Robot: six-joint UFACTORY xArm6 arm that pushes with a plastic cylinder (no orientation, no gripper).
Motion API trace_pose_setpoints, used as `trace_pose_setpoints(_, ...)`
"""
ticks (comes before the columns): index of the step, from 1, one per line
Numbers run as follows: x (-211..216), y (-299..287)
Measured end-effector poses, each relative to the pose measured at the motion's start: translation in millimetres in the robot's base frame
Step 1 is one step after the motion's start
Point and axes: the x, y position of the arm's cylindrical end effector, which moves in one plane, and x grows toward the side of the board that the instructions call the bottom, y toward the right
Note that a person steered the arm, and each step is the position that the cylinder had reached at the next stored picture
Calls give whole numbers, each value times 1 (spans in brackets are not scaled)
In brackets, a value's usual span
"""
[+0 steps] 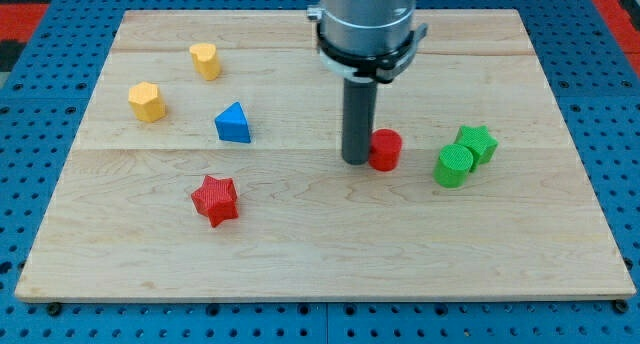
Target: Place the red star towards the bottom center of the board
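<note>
The red star [215, 200] lies on the wooden board [320, 254], left of centre and below the middle. My tip [357, 160] stands at the board's middle, well to the right of the star and a little above it. The tip touches or nearly touches the left side of a red cylinder [386, 149].
A blue triangle [233, 123] lies above the star. Two yellow blocks [146, 101] [205, 60] sit at the upper left. A green cylinder [453, 166] and a green star [477, 144] sit together at the right. The arm's grey housing [366, 24] hangs over the top centre.
</note>
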Motion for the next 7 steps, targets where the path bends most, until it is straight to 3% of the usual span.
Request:
trace_pose_setpoints(2, -14, 58)
trace_pose_setpoints(3, -9, -1)
trace_pose_setpoints(6, 15, -274)
trace_pose_setpoints(7, 55, -295)
